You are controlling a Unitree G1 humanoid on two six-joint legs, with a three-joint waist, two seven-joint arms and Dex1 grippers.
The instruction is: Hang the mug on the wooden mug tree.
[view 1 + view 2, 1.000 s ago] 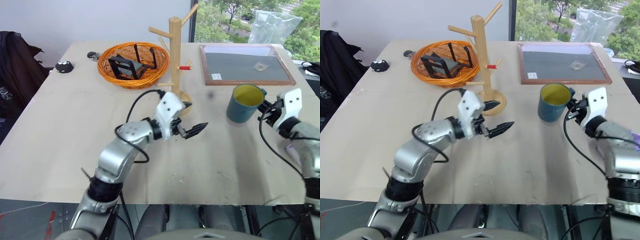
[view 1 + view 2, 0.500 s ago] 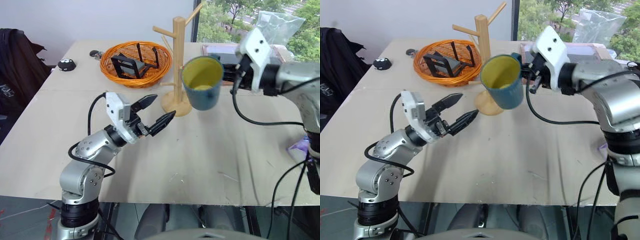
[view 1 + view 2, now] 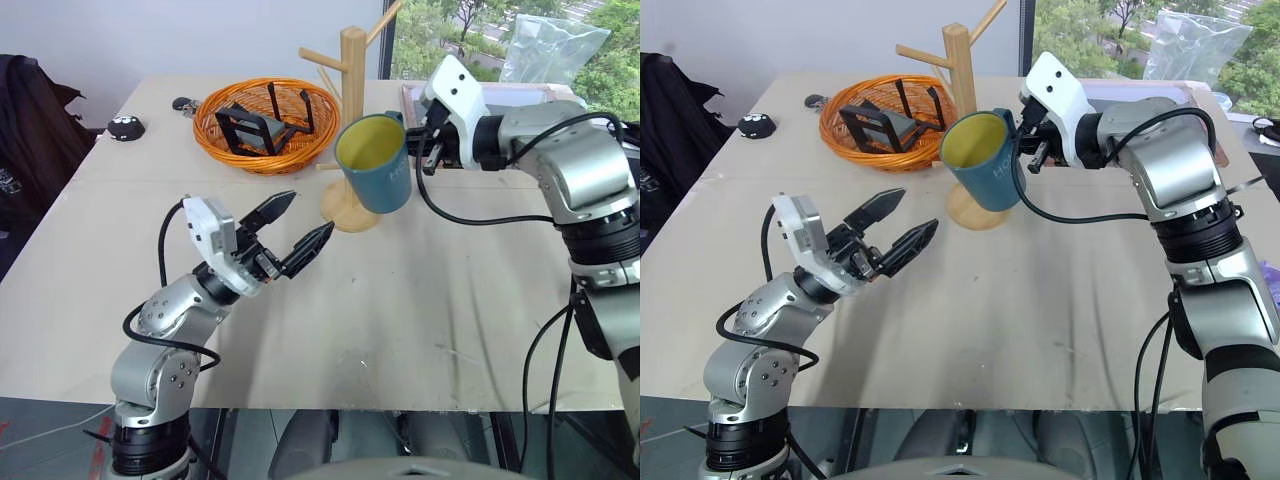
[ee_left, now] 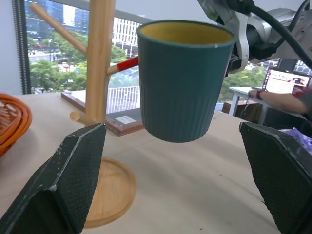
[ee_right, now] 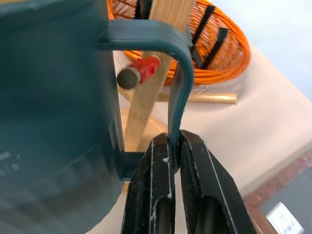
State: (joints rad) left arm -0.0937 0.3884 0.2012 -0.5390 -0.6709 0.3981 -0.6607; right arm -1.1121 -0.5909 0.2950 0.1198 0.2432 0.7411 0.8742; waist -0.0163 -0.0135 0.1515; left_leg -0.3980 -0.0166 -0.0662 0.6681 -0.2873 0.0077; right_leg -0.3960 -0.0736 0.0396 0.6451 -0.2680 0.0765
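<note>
Right end effector (image 5: 174,146) gripping mug (image 3: 375,165) by handle, holding it airborne beside mug tree (image 3: 351,80); hanging pending. Left end effector (image 3: 297,225) released.

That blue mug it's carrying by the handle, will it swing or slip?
Probably stiff, hard and breakable if dropped. The right end effector pinches only the thin handle, so the mug could pivot; it already hangs tilted. Its smooth surface looks slippery.

Both arms are silver-grey metal with black ribbed joint rings and looping black cables; the left gripper (image 3: 292,228) and right gripper (image 5: 174,146) each wear a white wrist block and two black textured, tapering fingers (image 4: 73,175)
</note>
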